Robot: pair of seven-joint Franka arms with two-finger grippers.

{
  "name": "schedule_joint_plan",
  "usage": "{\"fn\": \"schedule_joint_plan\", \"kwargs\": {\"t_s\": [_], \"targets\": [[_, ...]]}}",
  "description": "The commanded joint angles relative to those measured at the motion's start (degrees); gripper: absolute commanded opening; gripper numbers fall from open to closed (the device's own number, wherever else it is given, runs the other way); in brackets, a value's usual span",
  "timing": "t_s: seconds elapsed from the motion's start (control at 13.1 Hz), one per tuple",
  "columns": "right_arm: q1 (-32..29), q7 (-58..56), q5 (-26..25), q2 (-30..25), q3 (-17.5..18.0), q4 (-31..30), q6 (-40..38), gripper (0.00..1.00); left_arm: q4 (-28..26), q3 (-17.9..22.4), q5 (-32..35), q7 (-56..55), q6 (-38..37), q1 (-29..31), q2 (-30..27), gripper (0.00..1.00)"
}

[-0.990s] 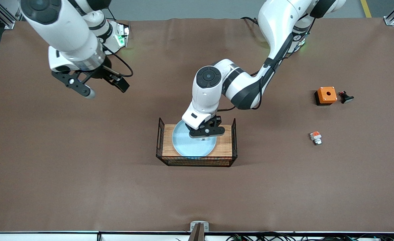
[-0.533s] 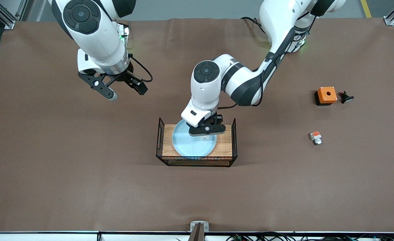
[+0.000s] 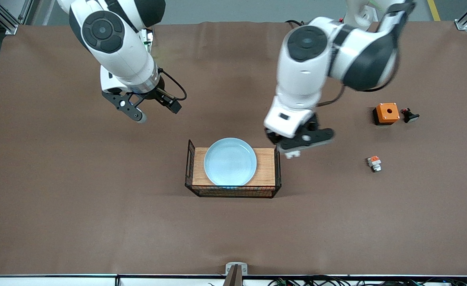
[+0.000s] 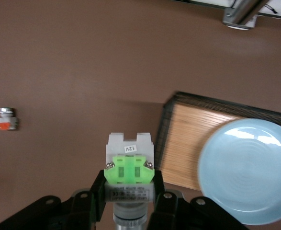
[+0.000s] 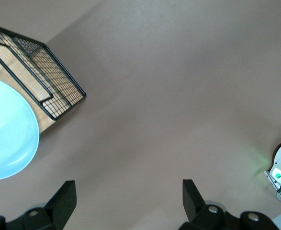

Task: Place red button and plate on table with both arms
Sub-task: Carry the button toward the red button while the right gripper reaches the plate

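Observation:
The red button (image 4: 130, 165), a white-grey unit with a green block, is clamped in my left gripper (image 4: 130, 194). In the front view my left gripper (image 3: 296, 147) hangs over the brown table (image 3: 98, 222) just beside the basket's end toward the left arm's end. The pale blue plate (image 3: 230, 161) lies on the wooden board in the wire basket and also shows in the left wrist view (image 4: 248, 170) and the right wrist view (image 5: 6, 134). My right gripper (image 3: 154, 111) is open and empty over bare table, off the basket's corner toward the right arm's end; it also shows in its own wrist view (image 5: 128, 196).
The black wire basket (image 3: 187, 174) with the wooden board (image 3: 265, 167) stands mid-table. Toward the left arm's end lie an orange-red button unit (image 3: 374, 163), an orange box with a round hole (image 3: 386, 113) and a small black part (image 3: 410, 115).
My left gripper rose off the plate with the button and swung toward the left arm's end, past the basket. My right gripper moved closer to the basket.

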Motion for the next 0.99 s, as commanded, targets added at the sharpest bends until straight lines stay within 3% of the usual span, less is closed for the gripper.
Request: {"fn": "schedule_joint_plan", "kwargs": {"t_s": [0.0, 0.53, 0.91], "targets": [[1.98, 7.47, -0.25, 2.44, -0.22, 1.59, 1.77, 0.97, -4.1, -0.64, -3.97, 8.28, -0.33, 6.99, -2.94, 0.01], [9.45, 39.37, -1.13, 7.71, -0.3, 1.94, 21.27, 0.98, -19.11, -0.55, -3.36, 24.9, 6.07, 20.62, -4.35, 0.0], [10.86, 46.78, -3.94, 13.42, -0.39, 2.12, 26.39, 0.98, -33.79, -0.55, -2.22, 32.36, 23.98, 31.33, -3.74, 0.01]]}}
